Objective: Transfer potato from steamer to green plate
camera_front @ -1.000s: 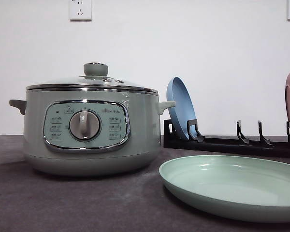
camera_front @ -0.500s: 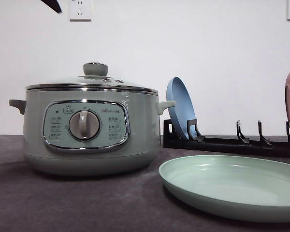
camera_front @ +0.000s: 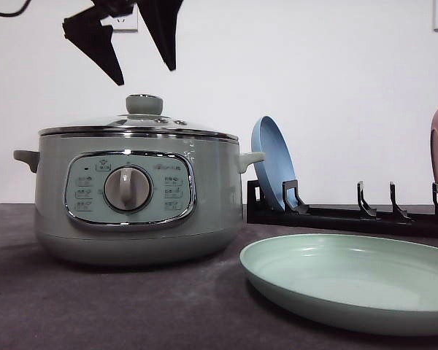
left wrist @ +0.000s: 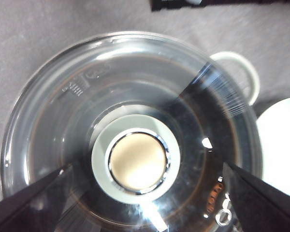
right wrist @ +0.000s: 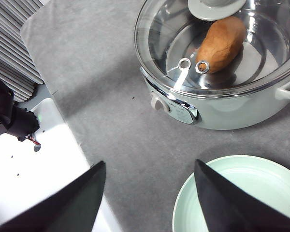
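I held the left pincer (camera_front: 142, 76) above the steamer (camera_front: 135, 197), jaws apart and empty, directly over the lid knob (left wrist: 137, 161); its upper body was cut off by the frame edge. The glass lid (right wrist: 222, 43) remained seated. Through it, I observed the potato (right wrist: 222, 42) lying inside the steamer, partly blurred by reflections. The right pincer (right wrist: 150, 186) hovered spread open above the grey bench (right wrist: 111, 96). The green plate (camera_front: 350, 281) sat beside the steamer, its right edge cropped.
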Robot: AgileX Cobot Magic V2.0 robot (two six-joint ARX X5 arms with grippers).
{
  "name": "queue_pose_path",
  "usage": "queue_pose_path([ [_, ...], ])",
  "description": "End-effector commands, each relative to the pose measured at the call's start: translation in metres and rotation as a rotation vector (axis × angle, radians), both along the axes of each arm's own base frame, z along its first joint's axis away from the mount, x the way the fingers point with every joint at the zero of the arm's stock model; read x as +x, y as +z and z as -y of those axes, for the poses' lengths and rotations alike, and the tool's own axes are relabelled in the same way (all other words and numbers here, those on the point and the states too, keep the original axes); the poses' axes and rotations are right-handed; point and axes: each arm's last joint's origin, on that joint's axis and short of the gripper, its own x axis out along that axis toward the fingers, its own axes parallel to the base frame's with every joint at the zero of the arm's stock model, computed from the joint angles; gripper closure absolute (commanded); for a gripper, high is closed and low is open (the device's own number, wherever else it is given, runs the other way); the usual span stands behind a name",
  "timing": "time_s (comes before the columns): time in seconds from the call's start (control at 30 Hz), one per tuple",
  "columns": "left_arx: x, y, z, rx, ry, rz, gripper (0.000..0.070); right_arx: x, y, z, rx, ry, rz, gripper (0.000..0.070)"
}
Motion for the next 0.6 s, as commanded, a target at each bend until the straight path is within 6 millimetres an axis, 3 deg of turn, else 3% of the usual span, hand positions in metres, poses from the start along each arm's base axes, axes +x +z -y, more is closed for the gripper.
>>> queue_pose_path([
  [0.0,0.008,-0.005,0.008,0.015,-0.017,0.003,0.007,0.002,0.002,-0.003,0.0,0.012,0.015,0.0337],
  [0.57,0.022,-0.027,0.014,0.078,0.001,-0.031,0.0076,0.002,0.002,-0.003,0.0,0.014,0.018,0.0337],
])
